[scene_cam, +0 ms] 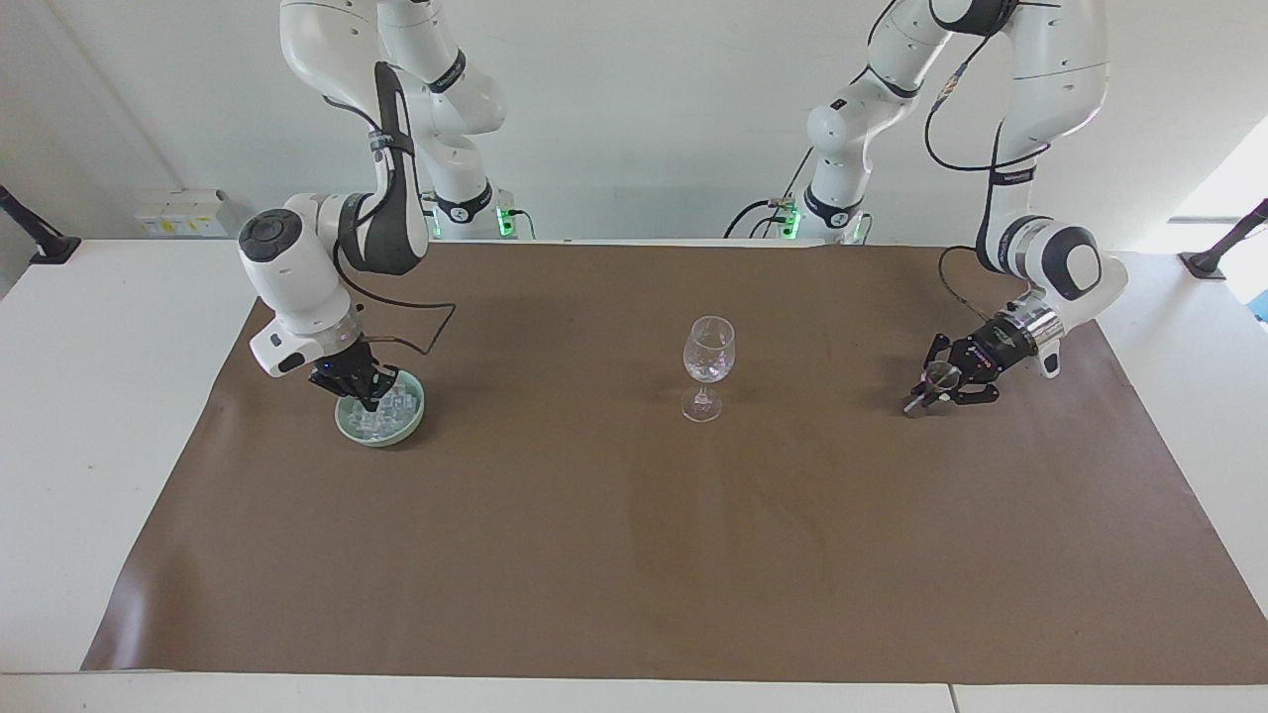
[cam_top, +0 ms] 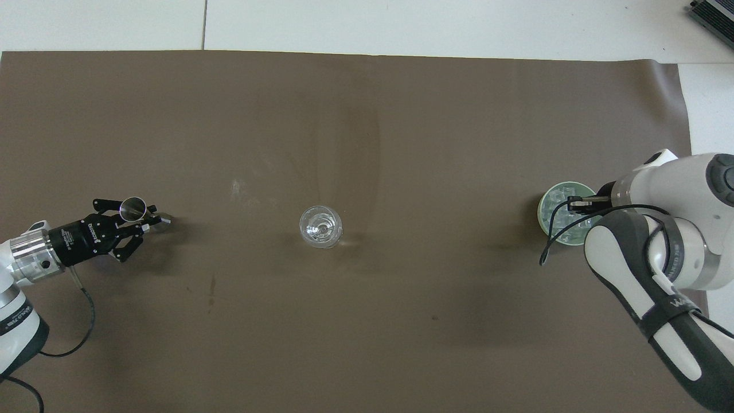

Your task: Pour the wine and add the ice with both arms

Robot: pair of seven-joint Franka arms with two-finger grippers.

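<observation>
On a brown mat [scene_cam: 634, 555] over a white table [scene_cam: 89, 416], clear ice [scene_cam: 381, 414] fills a green bowl [scene_cam: 408, 428]; right gripper [scene_cam: 369, 398] clenched among it, left gripper [scene_cam: 926, 399] grasping a small metal cup [cam_top: 133, 207]

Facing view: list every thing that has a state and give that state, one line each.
Glass: upright on the mat, between the arms; contents unclear.
Bowl: upright, holds ice.
Ice: cubes piled in the bowl.
Cup: metal, upright, gripped just above the mat.
Left claw: shut on the cup.
Right claw: shut, tips down among the ice; whether it grips a cube cannot be told.
</observation>
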